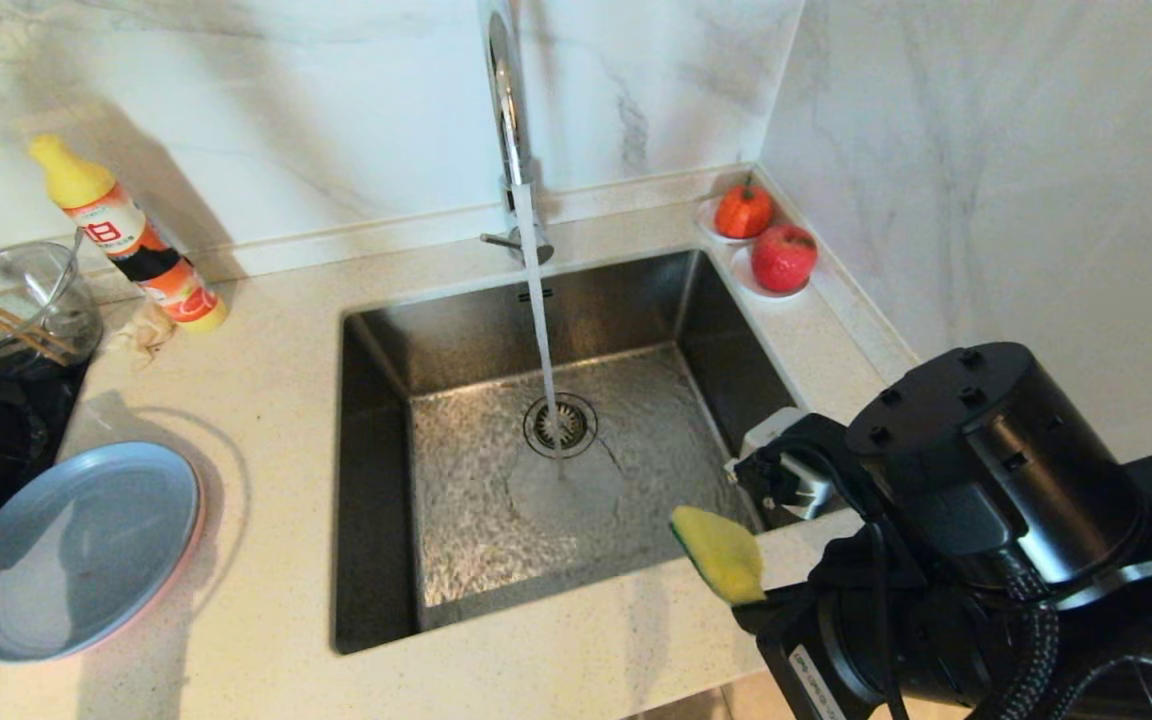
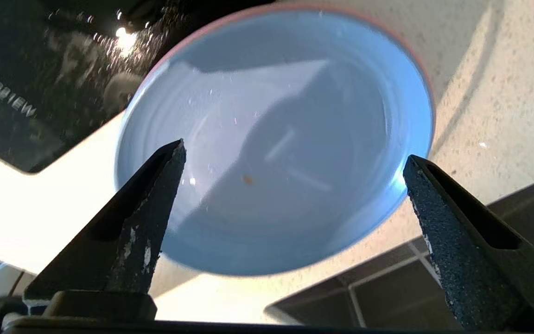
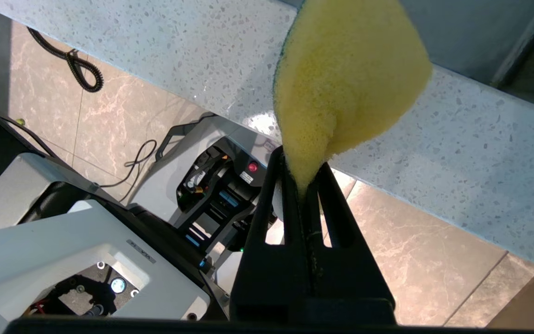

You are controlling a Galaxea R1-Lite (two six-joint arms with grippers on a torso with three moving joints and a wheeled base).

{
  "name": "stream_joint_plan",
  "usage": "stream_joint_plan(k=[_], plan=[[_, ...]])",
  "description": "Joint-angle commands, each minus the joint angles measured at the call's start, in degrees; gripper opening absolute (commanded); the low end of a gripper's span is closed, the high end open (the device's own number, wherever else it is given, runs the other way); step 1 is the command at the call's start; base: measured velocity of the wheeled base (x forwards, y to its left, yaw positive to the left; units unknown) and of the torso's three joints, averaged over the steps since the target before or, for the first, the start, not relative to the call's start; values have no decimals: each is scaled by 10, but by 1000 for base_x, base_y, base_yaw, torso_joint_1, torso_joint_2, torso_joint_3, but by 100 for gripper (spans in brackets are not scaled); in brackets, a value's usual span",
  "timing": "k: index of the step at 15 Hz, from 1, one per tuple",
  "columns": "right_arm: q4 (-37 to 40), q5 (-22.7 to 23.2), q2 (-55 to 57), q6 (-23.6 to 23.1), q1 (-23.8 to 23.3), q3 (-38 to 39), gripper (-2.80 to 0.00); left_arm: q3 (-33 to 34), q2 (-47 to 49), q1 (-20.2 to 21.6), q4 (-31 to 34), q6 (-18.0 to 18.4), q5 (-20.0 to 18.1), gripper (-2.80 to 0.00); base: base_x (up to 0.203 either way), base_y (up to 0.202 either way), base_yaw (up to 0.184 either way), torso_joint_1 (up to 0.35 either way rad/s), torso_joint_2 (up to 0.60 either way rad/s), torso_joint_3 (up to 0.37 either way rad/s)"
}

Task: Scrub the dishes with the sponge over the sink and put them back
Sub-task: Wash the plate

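Right gripper at the counter's front edge by the sink's near right corner, jaws clamped tight on one pinched corner of the sponge; the yellow body sticks up over the front lip, green face barely showing. Left gripper is out of the head view; its wrist view shows the fingers spread wide with nothing between them, above the blue plate. That plate sits at the counter's front left corner, stacked on the pink plate, of which only a rim sliver shows. Step in hand looks like the pickup of the blue plate: best to come in low at the rim and take only the top plate's edge, not both, then lift level before swinging toward the basin. Small brown speck on the plate centre needs scrubbing. Sink mid-counter, water running from the faucet onto the drain. Far left: glass bowl with chopsticks, and a detergent bottle whose label shows a red character, otherwise unreadable. Stovetop carries mirrored lettering I can't make out. Back right corner: two fruits on saucers.
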Motion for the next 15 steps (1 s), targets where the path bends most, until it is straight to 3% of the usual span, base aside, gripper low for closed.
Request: stream_joint_plan(k=[1, 5, 8, 12, 15], plan=[[1, -1, -4, 1, 0, 2, -280, -3, -7, 0, 53, 7, 5, 0, 0, 0, 0, 0, 0, 0], [1, -1, -2, 1, 0, 3, -280, 31, -6, 5, 56, 39, 69, 0, 0, 0, 0, 0, 0, 0], [0, 0, 0, 1, -1, 5, -280, 38, 8, 6, 51, 44, 88, 0, 0, 0, 0, 0, 0, 0], [0, 0, 2, 1, -1, 6, -280, 62, 12, 6, 15, 41, 77, 0, 0, 0, 0, 0, 0, 0], [0, 0, 3, 1, -2, 6, -280, 78, 14, 6, -14, 42, 44, 0, 0, 0, 0, 0, 0, 0]])
